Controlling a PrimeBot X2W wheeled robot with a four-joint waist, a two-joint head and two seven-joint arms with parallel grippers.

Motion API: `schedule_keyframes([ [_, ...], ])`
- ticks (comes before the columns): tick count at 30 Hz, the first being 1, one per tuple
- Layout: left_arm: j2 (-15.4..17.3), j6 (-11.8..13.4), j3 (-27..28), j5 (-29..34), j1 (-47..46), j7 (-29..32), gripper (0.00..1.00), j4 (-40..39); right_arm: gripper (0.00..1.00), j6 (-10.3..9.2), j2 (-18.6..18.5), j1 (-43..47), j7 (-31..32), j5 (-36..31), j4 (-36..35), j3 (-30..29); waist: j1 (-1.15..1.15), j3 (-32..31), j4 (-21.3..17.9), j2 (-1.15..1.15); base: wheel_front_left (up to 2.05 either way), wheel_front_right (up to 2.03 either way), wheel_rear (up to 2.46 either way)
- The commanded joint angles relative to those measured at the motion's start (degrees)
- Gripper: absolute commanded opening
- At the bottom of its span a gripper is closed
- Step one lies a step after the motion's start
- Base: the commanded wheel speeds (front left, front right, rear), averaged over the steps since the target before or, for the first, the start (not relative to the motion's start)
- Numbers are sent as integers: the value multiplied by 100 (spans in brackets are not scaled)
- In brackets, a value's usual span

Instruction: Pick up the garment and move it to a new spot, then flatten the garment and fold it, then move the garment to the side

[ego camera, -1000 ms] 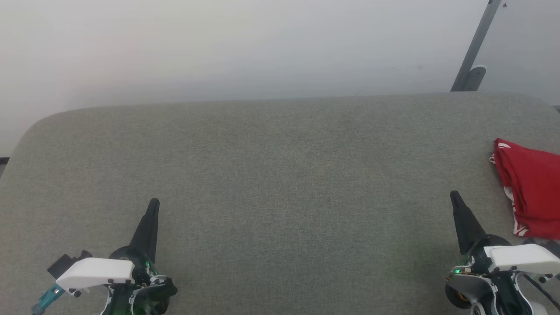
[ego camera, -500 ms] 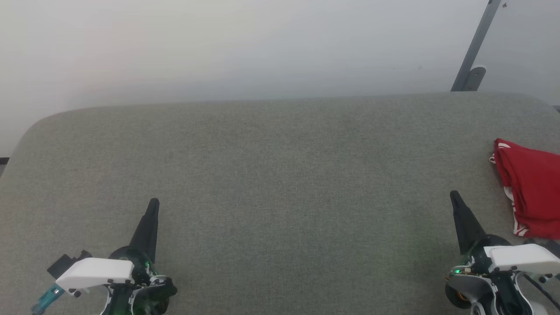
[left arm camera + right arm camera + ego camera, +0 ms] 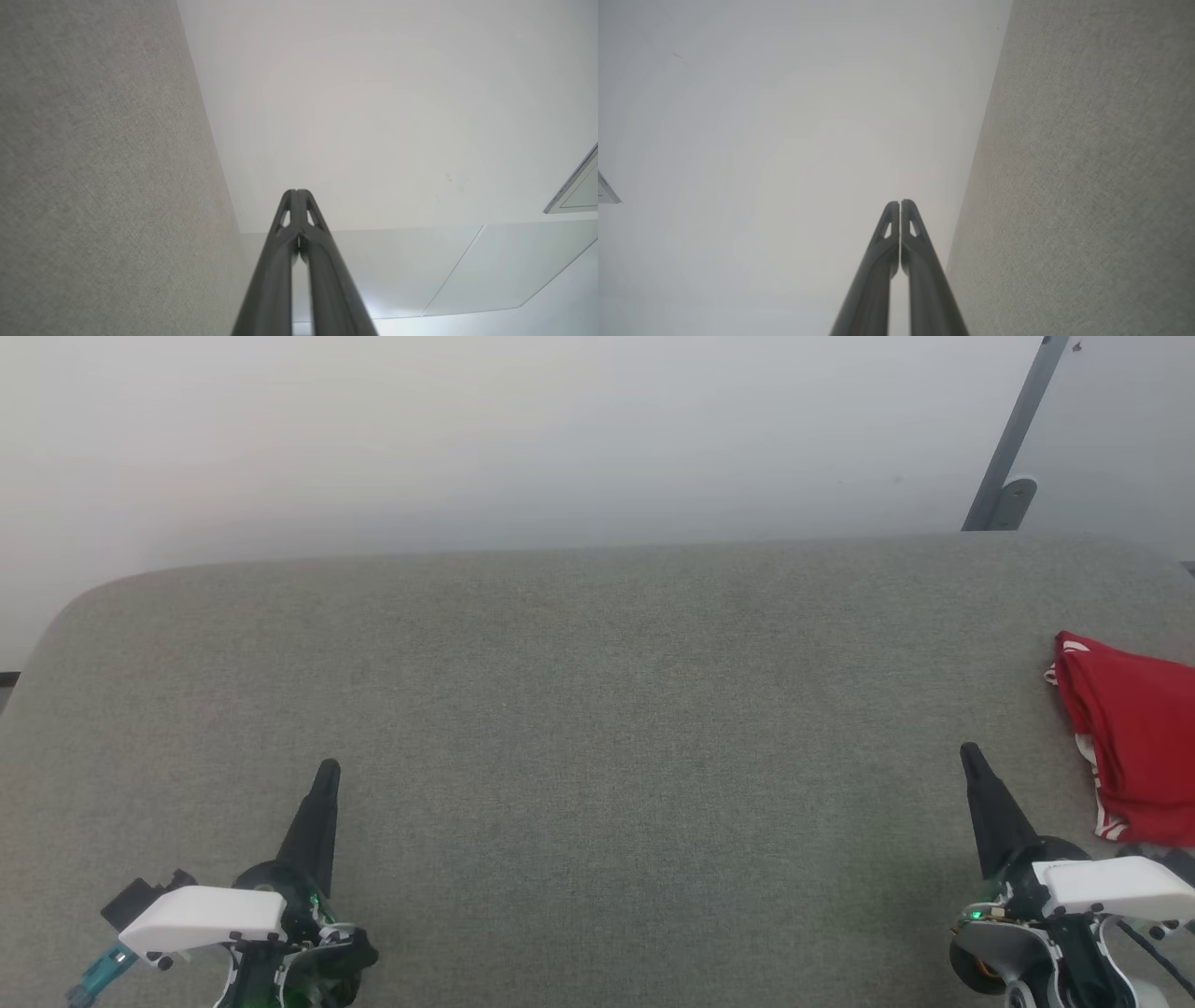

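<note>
**A:** Where does the garment lie?

**B:** In the head view, the garment (image 3: 1134, 747) lies flat on the grey cloth-covered tabletop (image 3: 597, 709), at its far right. The picture's right edge cuts off part of it.

**A:** What does it look like?

**B:** It is bright red cloth. Narrow white-striped trim shows at its upper left corner, along the left edge and at the lower left corner.

**A:** Is it spread out?

**B:** No, it is gathered into a compact bundle of layers. Soft creases run down its left side, and its top edge slants slightly down toward the right. With part of it out of the picture, I cannot tell how neat the fold is.
</note>
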Motion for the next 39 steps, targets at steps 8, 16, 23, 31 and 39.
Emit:
schedule_keyframes([
  [8,-7,-16,28,30,-56,23,0,-2,0,2,22,-31,12,22,14,1,0,0,0,0,0,0,0],
  [16,-13,-16,36,35,-57,32,0,-2,0,2,22,-31,11,23,14,4,0,0,0,0,0,0,0],
  [23,-18,-16,42,38,-58,32,0,-2,0,2,22,-31,11,23,14,4,0,0,0,0,0,0,0],
  [31,-22,-16,48,45,-59,36,0,-1,0,2,22,-31,10,24,14,2,0,0,0,0,0,0,0],
  [39,-26,-16,52,45,-60,43,0,-1,0,2,22,-31,10,24,14,2,0,0,0,0,0,0,0],
])
